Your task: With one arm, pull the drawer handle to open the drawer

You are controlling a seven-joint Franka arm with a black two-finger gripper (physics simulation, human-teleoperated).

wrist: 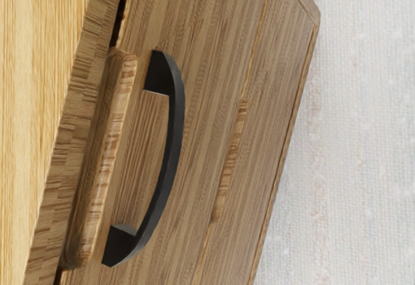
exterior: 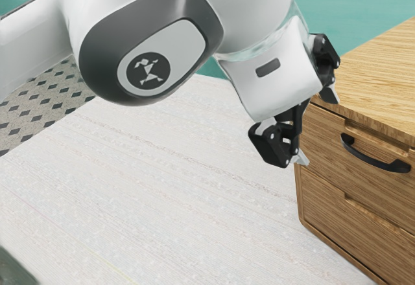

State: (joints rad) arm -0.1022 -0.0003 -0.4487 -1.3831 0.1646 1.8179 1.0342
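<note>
Found, at the exterior view's far left, a grey floor [exterior: 39, 100] patterned with dark diamonds, past the far edge of the pale surface [exterior: 162, 194]. Saw a bulky white arm [exterior: 130, 32] reaching in from the upper left above that surface and angling down toward the exterior view's right. Found at its end the black tool [exterior: 315, 127], spread wide and pinching nothing. Noted one finger [exterior: 324, 55] up near the top edge of a wooden cabinet [exterior: 382, 71] and the other finger [exterior: 277, 144] lower, its grey tip just beside the cabinet's near front corner. Could not tell whether that tip touched the wood.

Placed the cabinet at the surface's edge on the exterior view's right, with two fronts stacked: an upper drawer [exterior: 327, 136] and a lower drawer [exterior: 350, 223]. Spotted on the upper drawer a curved black handle [exterior: 375, 160], to the right of both fingers and apart from them. Could not tell whether that drawer stood out from the one beneath.

Faced the same upper drawer [wrist: 214, 103] in the wrist view. Saw its handle [wrist: 165, 162] bowing out from the wood, both ends fixed to it, beside a raised wooden strip [wrist: 100, 162]. Noted a thin dark gap [wrist: 120, 13] between drawer front and cabinet top [wrist: 39, 103]. Saw the pale surface [wrist: 363, 136] past the cabinet's far side.
</note>
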